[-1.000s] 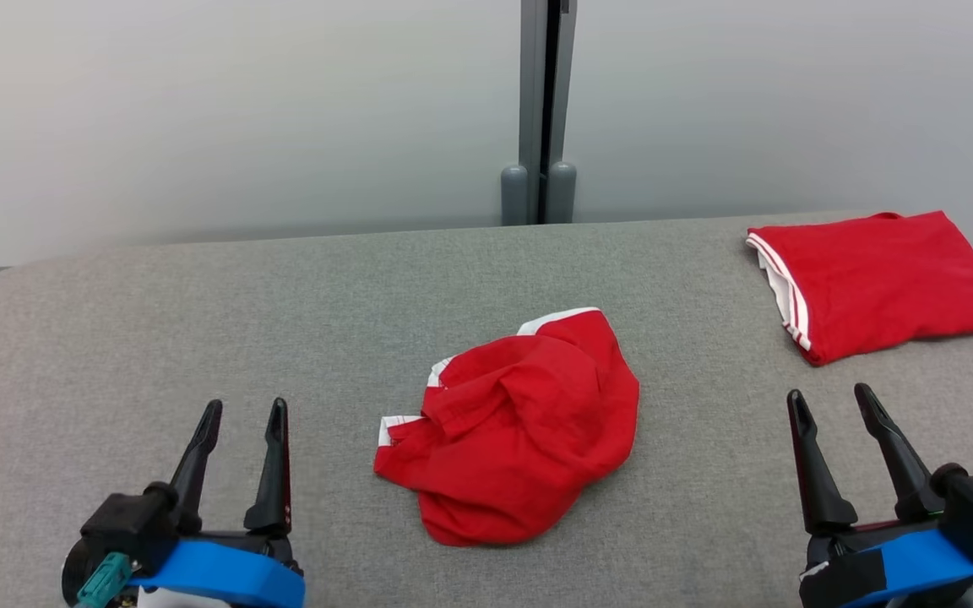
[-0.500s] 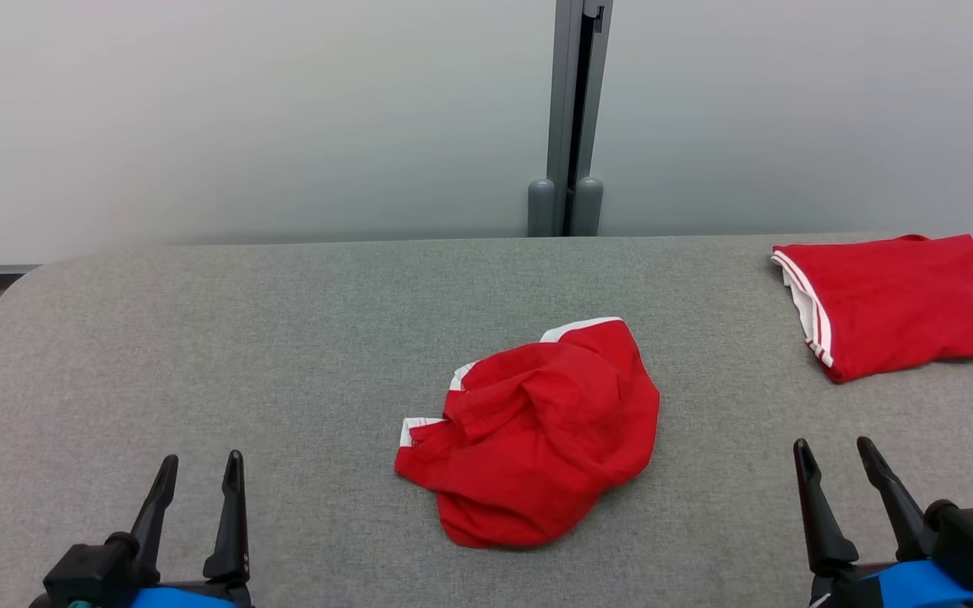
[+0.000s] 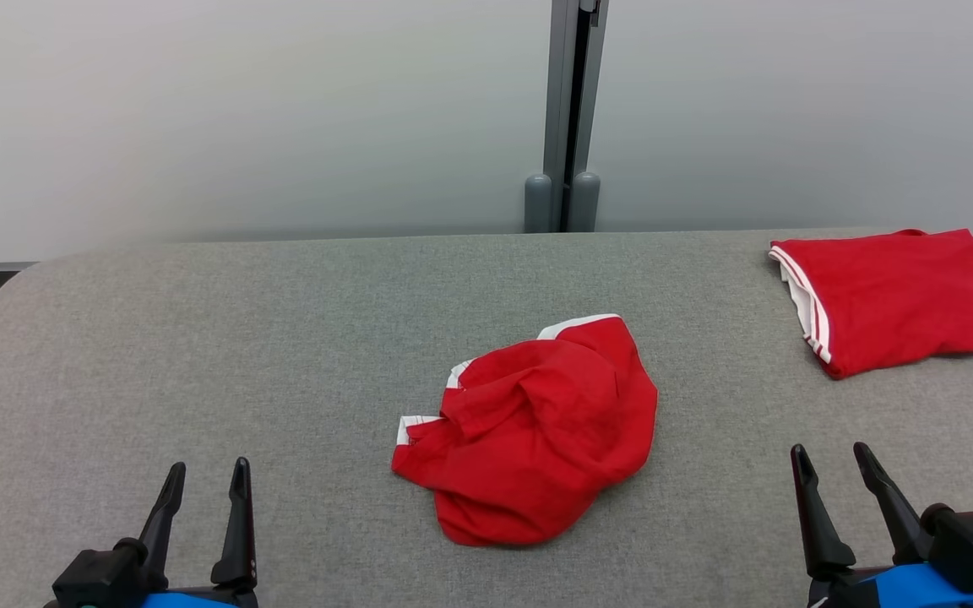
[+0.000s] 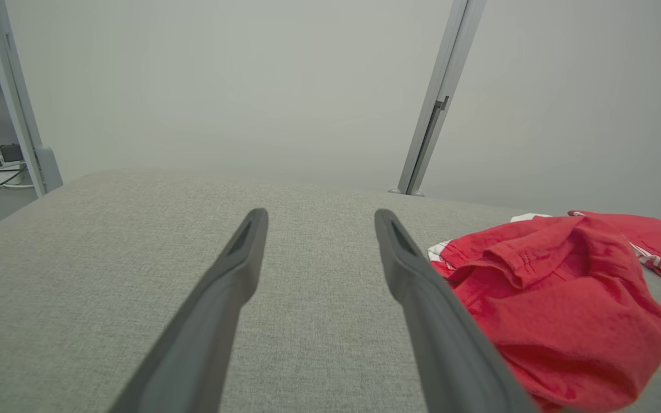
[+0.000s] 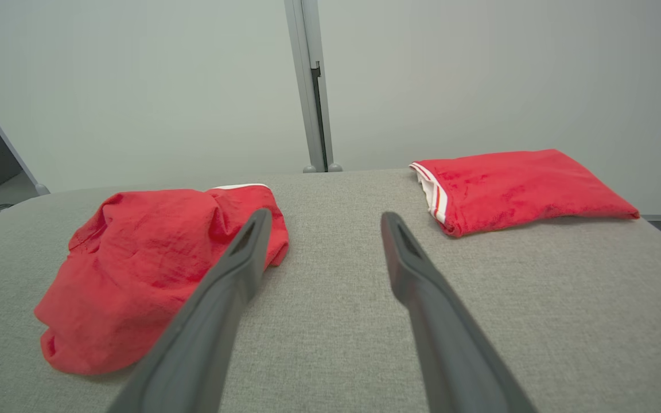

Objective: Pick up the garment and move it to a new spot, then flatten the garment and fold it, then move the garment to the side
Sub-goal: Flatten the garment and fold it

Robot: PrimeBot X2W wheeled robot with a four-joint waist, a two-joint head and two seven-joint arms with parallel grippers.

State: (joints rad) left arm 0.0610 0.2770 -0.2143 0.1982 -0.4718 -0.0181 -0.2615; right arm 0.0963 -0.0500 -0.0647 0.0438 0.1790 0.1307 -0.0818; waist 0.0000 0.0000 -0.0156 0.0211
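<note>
Task unstarted: crumpled red white-trimmed garment (image 3: 533,439) lies untouched mid grey fabric counter (image 3: 199,338); left hand (image 3: 206,481), right hand (image 3: 834,463) released, empty.

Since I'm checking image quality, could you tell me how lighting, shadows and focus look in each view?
Head view: soft, even light, no glare; the crumpled garment casts only a thin shadow. Left wrist view: the left gripper looks soft up close. Right wrist view: the folded garment is sharp.
</note>
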